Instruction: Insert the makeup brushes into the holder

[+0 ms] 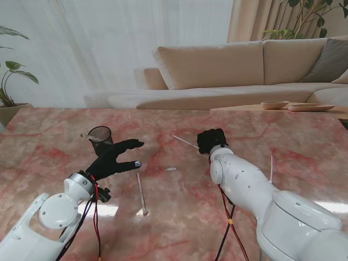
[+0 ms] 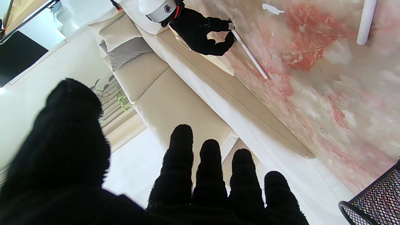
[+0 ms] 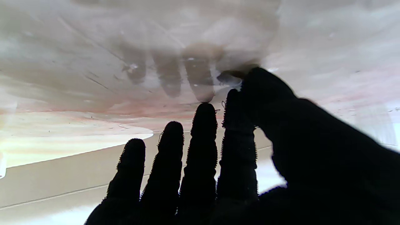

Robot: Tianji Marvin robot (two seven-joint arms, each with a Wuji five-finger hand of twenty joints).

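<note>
The black mesh holder (image 1: 101, 136) stands on the marble table at the left, its rim also showing in the left wrist view (image 2: 372, 203). My left hand (image 1: 115, 157) hovers just beside it on its near right, open, fingers (image 2: 207, 175) spread and holding nothing. My right hand (image 1: 211, 140) is down on the table at the middle, thumb and forefinger pinched on the end of a thin white makeup brush (image 1: 184, 141), which slants away to the left (image 2: 250, 53). In the right wrist view the fingertips (image 3: 204, 125) touch the table and the brush is hidden.
Another white brush (image 1: 141, 193) lies nearer to me between the arms, its handle seen again (image 2: 366, 22). A small white scrap (image 1: 171, 169) lies mid-table. A thin white strip sticks up from my right arm. Sofa (image 1: 228, 70) and a side table with bowls (image 1: 275, 105) stand beyond the far edge.
</note>
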